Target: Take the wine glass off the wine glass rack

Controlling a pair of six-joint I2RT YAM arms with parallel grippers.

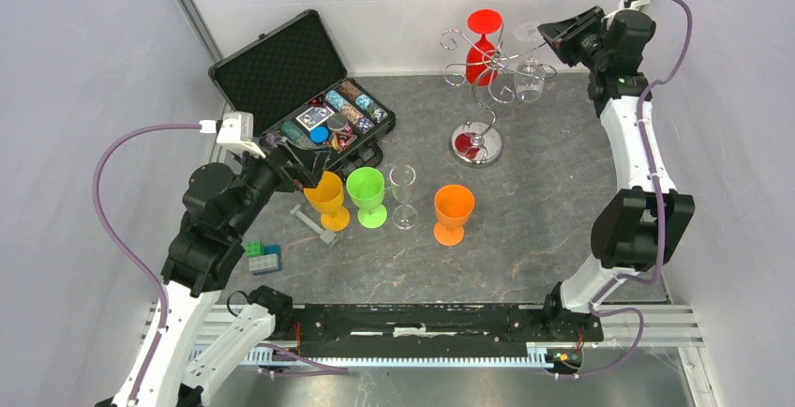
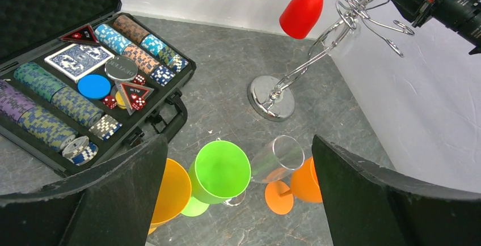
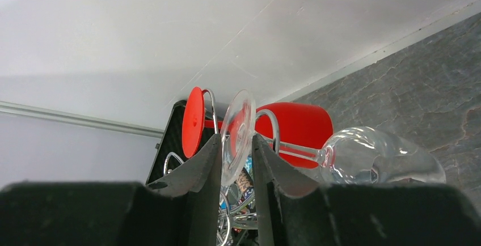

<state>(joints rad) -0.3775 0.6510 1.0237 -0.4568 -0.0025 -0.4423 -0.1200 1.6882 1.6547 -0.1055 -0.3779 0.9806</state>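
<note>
The chrome wine glass rack (image 1: 475,143) stands at the back of the table, also in the left wrist view (image 2: 272,96). A red wine glass (image 1: 483,46) and a clear wine glass (image 1: 531,77) hang upside down from its arms. My right gripper (image 1: 553,37) is at the rack's top right. In the right wrist view its fingers (image 3: 235,138) are closing on the clear glass's round foot (image 3: 237,122), with the bowl (image 3: 374,158) to the right and the red glass (image 3: 295,124) behind. My left gripper (image 2: 238,144) is open and empty above the standing glasses.
An open poker chip case (image 1: 300,88) lies at the back left. A yellow-orange glass (image 1: 328,199), a green glass (image 1: 367,196), a clear flute (image 1: 403,191) and an orange glass (image 1: 453,212) stand mid-table. Small blocks (image 1: 262,257) lie at the near left.
</note>
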